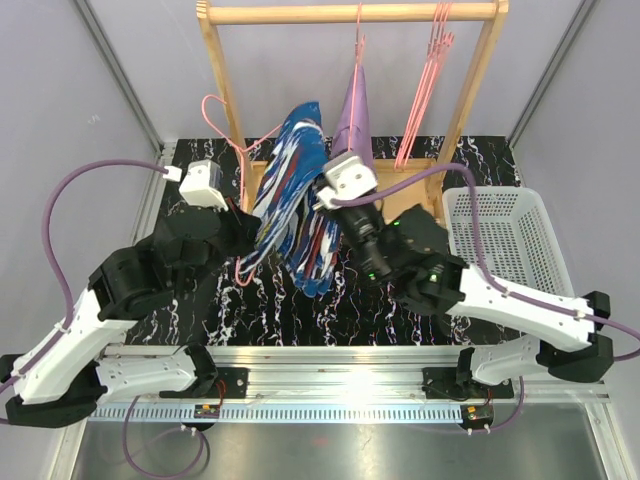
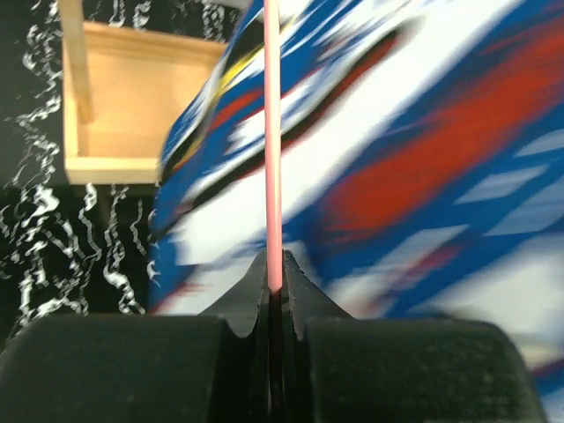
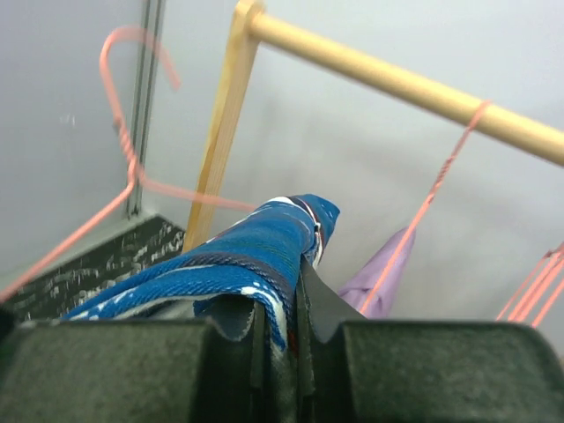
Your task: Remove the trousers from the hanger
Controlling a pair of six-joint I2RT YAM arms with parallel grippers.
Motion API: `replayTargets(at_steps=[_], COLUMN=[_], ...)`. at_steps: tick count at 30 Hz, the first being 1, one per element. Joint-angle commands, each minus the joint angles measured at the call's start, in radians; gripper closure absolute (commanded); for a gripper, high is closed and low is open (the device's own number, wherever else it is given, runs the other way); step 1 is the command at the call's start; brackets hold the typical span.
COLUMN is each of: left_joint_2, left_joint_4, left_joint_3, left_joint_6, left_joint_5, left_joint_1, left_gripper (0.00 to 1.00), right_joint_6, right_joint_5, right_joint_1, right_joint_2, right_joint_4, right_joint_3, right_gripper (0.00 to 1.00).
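The royal blue patterned trousers hang slack between my two grippers, draped on a pink wire hanger that is off the rail. My left gripper is shut on the hanger's wire, with the blue cloth just behind it. My right gripper is shut on a fold of the blue trousers, held up above the table. The plain lilac trousers hang on another pink hanger from the wooden rail, also seen in the right wrist view.
The wooden rack stands at the back with its base frame on the black marbled table. Several spare pink hangers hang at the rail's right end. A white basket stands at the right.
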Motion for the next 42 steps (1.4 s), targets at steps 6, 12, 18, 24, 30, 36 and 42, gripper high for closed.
replayTargets(at_steps=[6,12,18,24,30,36,42], left_joint_2=[-0.077,-0.121,-0.158,-0.167,-0.167,-0.161,-0.161], left_joint_4=[-0.024,-0.051,-0.068,-0.077,-0.057,-0.033,-0.031], left_joint_3=[-0.145,-0.218,-0.245,-0.254,-0.268,-0.288,-0.286], left_joint_6=[-0.033,-0.046,-0.033,-0.02,-0.023,-0.018,-0.012], left_joint_5=[-0.096,-0.144,-0.182,-0.201,-0.178,-0.158,-0.148], left_joint_1=[-0.001,0.0,0.006,0.008,0.009,0.009,0.009], left_gripper=[1.0,1.0,1.0,1.0,1.0,1.0,1.0], right_joint_6=[-0.01,-0.068,-0.33,-0.752,-0.779,-0.311,-0.068], right_joint_5=[0.03,0.092,0.301,0.48,0.575,0.547,0.558], right_joint_1=[-0.009,-0.008,-0.009,-0.012,-0.153,-0.415,-0.675], right_joint_2=[-0.082,-0.035,0.016,-0.062,-0.184,-0.237,-0.317], right_joint_4=[0.045,-0.234,-0.313,0.11,0.192,-0.321,-0.371], right_joint_3=[0.29,0.575,0.718,0.49,0.287,0.106,-0.033], right_gripper=[1.0,1.0,1.0,1.0,1.0,1.0,1.0])
